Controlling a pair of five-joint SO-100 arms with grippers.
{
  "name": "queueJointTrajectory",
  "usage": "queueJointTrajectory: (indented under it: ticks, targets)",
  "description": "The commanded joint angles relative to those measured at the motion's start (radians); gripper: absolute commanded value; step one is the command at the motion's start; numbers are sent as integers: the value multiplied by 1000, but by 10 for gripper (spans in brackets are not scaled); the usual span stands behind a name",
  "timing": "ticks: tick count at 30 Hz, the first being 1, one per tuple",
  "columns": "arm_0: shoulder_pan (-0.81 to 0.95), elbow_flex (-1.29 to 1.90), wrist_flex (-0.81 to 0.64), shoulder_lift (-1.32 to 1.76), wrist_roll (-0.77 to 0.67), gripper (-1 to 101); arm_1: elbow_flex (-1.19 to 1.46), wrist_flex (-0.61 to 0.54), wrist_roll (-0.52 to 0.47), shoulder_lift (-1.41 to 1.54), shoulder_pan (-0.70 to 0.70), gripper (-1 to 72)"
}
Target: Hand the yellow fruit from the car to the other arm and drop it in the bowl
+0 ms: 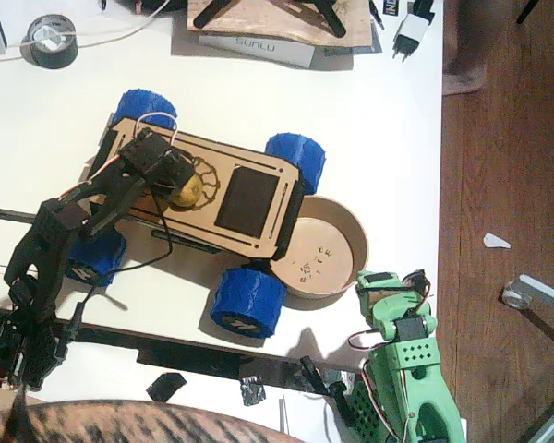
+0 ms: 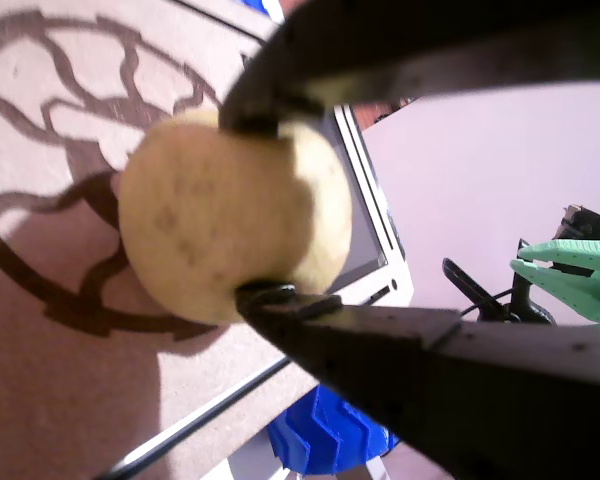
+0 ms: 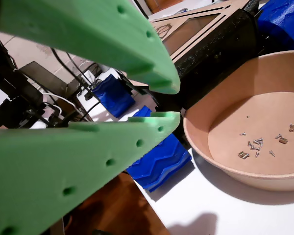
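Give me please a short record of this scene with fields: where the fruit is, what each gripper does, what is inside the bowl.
fruit: the yellow fruit sits on the car, over its engraved circle
left gripper: the black left gripper is closed on the fruit, one finger on each side
right gripper: the green right gripper is open and empty, beside the bowl
bowl: holds only small screws and small brass-coloured pieces, no fruit
bowl place: on the table, touching the car's right end
handover: not yet done
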Motion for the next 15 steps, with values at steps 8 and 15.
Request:
queueJointTrajectory:
  ticks: [8, 15]
  targets:
    - [8, -40, 9, 11, 12, 0, -11, -11, -12, 3, 3, 0]
    - [8, -40, 8, 12, 12, 0, -11, -11, -12, 3, 3, 0]
